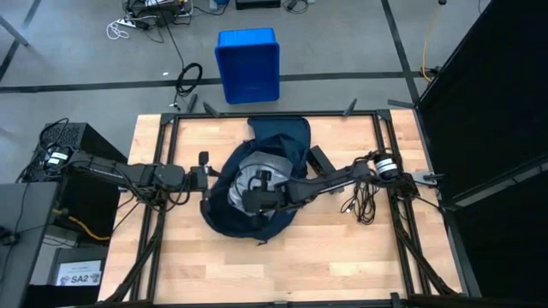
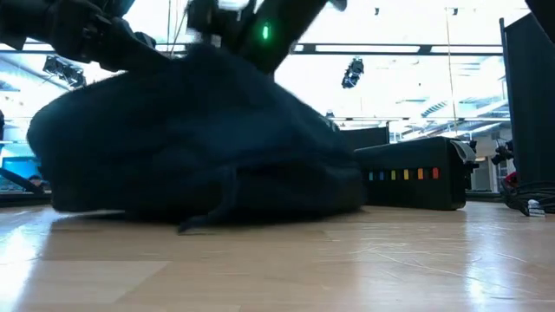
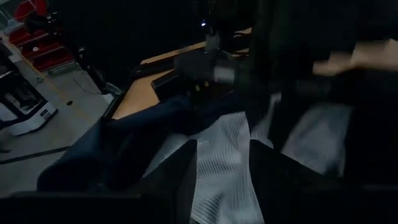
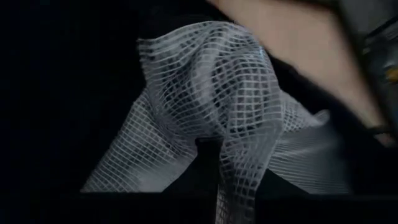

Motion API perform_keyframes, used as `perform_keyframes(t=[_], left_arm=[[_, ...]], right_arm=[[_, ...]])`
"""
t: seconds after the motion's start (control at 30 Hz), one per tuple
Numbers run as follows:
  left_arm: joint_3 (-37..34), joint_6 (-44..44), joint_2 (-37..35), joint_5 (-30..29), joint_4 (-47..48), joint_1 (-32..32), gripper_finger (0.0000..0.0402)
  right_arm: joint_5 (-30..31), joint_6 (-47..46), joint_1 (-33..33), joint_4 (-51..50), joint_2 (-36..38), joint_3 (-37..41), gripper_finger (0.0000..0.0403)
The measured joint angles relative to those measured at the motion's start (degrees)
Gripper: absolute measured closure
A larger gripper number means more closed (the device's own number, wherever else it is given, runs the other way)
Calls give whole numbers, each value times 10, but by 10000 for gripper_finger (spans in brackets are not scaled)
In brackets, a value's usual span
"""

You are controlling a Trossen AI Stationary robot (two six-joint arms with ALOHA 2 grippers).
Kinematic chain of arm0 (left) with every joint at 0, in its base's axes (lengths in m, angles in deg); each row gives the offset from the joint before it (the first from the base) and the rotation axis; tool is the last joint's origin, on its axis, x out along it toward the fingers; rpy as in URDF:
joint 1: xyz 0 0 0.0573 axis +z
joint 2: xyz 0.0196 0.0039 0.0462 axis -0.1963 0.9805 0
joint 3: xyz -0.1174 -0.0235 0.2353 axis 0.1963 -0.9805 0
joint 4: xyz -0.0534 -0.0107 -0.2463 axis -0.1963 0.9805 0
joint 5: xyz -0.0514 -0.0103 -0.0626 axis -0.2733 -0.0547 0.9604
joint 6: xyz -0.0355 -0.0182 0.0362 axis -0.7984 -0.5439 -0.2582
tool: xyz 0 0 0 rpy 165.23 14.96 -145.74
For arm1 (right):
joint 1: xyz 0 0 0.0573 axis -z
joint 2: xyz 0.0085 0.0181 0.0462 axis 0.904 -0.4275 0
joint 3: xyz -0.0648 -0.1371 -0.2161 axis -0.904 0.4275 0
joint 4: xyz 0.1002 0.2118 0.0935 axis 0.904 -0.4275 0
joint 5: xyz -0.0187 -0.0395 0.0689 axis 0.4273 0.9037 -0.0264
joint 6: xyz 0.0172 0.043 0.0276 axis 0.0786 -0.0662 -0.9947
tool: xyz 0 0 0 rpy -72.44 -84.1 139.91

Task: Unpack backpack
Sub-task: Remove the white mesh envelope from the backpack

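The backpack (image 1: 257, 184) lies at the table's (image 1: 342, 257) centre, mouth open, grey mesh lining (image 1: 257, 167) exposed. Right gripper (image 1: 254, 198) is inside the opening, fingers closed together on the lining. Left gripper (image 1: 205, 178) hovers part open over the backpack's left rim. Beyond the table stands a blue bin (image 1: 248, 64).

Grey floor (image 1: 342, 43), blue bin (image 1: 248, 64), cables (image 1: 141, 21)

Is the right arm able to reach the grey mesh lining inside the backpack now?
Probably yes. The backpack lies open on top, and the right gripper is already down in the opening, its fingers shut at the grey mesh lining. The left gripper is part open by the bag's edge, clear of its way.
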Motion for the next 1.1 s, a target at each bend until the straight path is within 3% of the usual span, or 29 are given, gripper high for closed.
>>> perform_keyframes(t=[0.27, 0.73, 0.97, 1.1], left_arm=[[0, 9, 0, -43, -11, 0, 282], [0, 9, 0, -43, -10, 0, 282], [0, 20, 0, -4, -12, 0, 282], [0, 31, 0, -17, -29, 0, 279]], right_arm=[[92, 49, -12, 1, 62, -1, 402], [204, 146, -4, 60, 101, -1, 402], [205, 153, 6, 83, 102, -1, 403], [187, 140, 8, 79, 102, -2, 403]])
